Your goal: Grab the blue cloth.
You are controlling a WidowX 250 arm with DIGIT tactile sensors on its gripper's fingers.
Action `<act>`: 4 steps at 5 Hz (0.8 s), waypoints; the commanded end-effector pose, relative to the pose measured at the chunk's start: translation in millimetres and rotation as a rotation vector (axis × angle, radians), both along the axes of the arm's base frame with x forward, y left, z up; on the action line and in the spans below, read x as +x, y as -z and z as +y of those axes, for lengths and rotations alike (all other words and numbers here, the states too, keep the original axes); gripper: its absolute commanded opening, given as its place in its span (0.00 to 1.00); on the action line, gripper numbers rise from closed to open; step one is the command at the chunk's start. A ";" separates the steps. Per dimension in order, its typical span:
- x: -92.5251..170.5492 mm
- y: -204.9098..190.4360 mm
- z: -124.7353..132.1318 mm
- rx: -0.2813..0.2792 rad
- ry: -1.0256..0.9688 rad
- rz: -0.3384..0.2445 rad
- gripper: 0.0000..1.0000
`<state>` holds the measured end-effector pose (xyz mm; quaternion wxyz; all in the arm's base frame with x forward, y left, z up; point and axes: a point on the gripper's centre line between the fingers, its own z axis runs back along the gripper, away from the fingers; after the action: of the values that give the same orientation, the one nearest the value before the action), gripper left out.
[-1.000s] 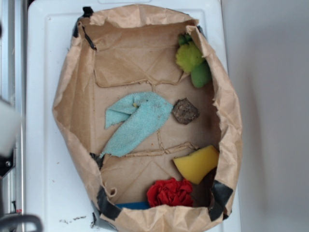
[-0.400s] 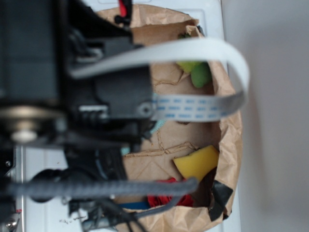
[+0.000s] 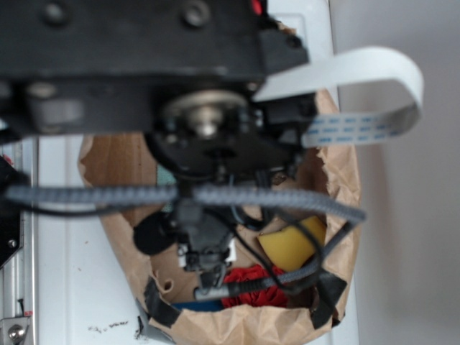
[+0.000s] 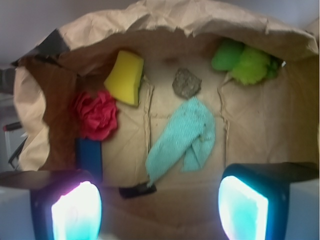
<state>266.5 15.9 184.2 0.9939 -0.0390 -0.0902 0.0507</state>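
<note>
Wrist view, near to far. Gripper (image 4: 160,202) at 6 o'clock: two glowing fingers (image 4: 76,212) set wide apart, nothing between them. Just beyond, blue cloth (image 4: 184,142): pale teal, coarse weave, long irregular folded shape, lying flat on the creased floor of the brown paper bag (image 4: 165,17), near centre, untouched. At 9 o'clock, a flat saturated-blue piece (image 4: 90,156), then a red ruffled cloth (image 4: 96,115). Yellow sponge (image 4: 125,77) at 11, wedge-shaped. Small grey rough lump (image 4: 186,83) at 12, just past the cloth. Green fuzzy toy (image 4: 244,62) at 1, against the crumpled bag wall. Exterior view: the arm (image 3: 129,43) blocks nearly all of the cloth.
</note>
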 end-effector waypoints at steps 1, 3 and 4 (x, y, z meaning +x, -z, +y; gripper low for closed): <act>20.8 24.0 18.5 0.065 -0.048 -0.050 1.00; 13.6 50.4 17.9 0.125 -0.020 -0.022 1.00; -5.2 61.9 18.8 0.130 -0.020 -0.007 1.00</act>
<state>256.1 30.7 99.9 0.9969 0.0233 -0.0568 0.0494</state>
